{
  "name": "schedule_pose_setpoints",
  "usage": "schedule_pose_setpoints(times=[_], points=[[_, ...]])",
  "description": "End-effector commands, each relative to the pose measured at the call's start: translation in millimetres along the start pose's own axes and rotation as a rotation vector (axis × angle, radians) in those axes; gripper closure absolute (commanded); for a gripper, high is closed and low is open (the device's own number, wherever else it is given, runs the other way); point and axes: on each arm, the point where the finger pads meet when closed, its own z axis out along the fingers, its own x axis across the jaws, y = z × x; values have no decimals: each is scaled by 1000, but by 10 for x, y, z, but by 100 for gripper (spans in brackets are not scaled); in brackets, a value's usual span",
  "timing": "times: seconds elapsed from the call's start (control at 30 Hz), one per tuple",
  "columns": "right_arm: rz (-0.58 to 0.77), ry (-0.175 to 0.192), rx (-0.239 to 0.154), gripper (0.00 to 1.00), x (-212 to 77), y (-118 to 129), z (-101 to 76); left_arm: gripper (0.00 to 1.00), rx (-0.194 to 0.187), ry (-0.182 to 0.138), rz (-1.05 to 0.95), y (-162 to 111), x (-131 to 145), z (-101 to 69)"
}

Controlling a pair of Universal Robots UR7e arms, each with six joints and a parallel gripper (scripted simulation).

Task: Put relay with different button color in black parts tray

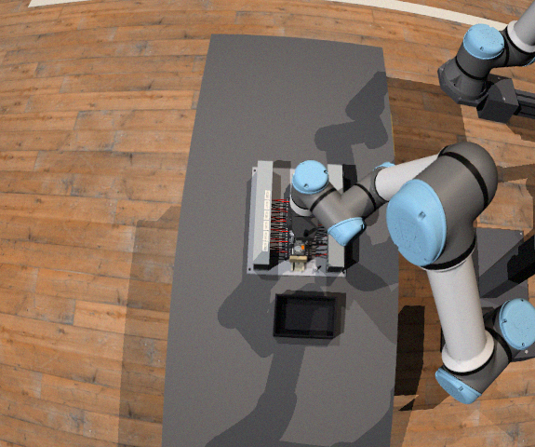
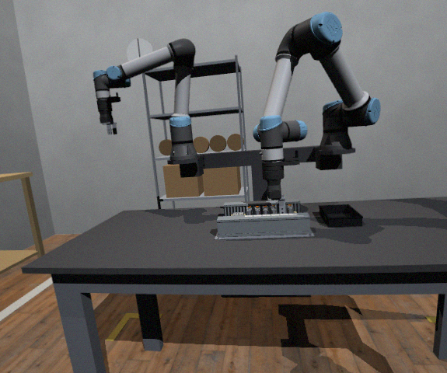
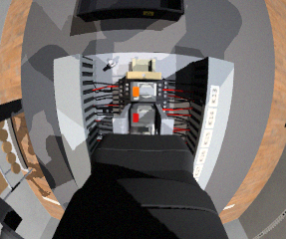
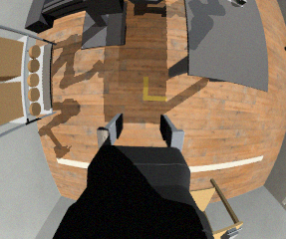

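Note:
The relay panel (image 1: 258, 271) (image 2: 263, 236) (image 3: 125, 59) lies flat on the table. The red-button relay (image 3: 144, 114) is second from the panel's end near the tray. My left gripper (image 3: 143, 112) is shut on the red-button relay, one finger on each side; it looks seated, though its base is hidden. The end orange-button relay (image 1: 299, 247) (image 2: 290, 207) (image 3: 145, 91) stands in its socket beside it. Several more orange-button relays (image 2: 256, 209) stand in a row in the exterior view. The black parts tray (image 1: 303, 335) (image 2: 343, 222) (image 3: 128, 16) is empty. My right gripper (image 2: 111, 129) (image 4: 142, 121) is open and empty, high up away from the panel.
Two tall grey wire ducts (image 1: 263, 216) (image 1: 335, 250) flank the relay row, with red and black wires (image 1: 279, 225) running to the sockets. A beige end block (image 1: 298, 261) (image 3: 143, 70) sits between the end relay and the tray side. The left arm covers part of the panel in the top view.

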Motion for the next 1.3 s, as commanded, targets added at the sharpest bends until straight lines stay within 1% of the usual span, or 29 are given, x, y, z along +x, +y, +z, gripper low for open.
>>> schedule_pose_setpoints(times=[0.0, 0.77, 0.93, 1.0, 1.13, 1.27], points=[[0, 0, -1, 0, 1, 3, -4, 100, -2, 1, 0, 5, 5, -8], [0, 0, -1, 0, 1, 3, -4, 100, -2, 1, 0, 5, 5, -8], [0, 0, -1, 0, 1, 3, -4, 100, -1, -11, 0, 5, 8, -8], [0, 0, -1, 0, 1, 3, -4, 100, -1, -11, 0, 5, 8, -8], [0, 0, -1, 0, 1, 3, -4, 100, -1, -23, 0, 5, 12, -9], [0, 0, -1, 0, 1, 3, -4, 100, -2, -26, 0, 5, 13, -9]])
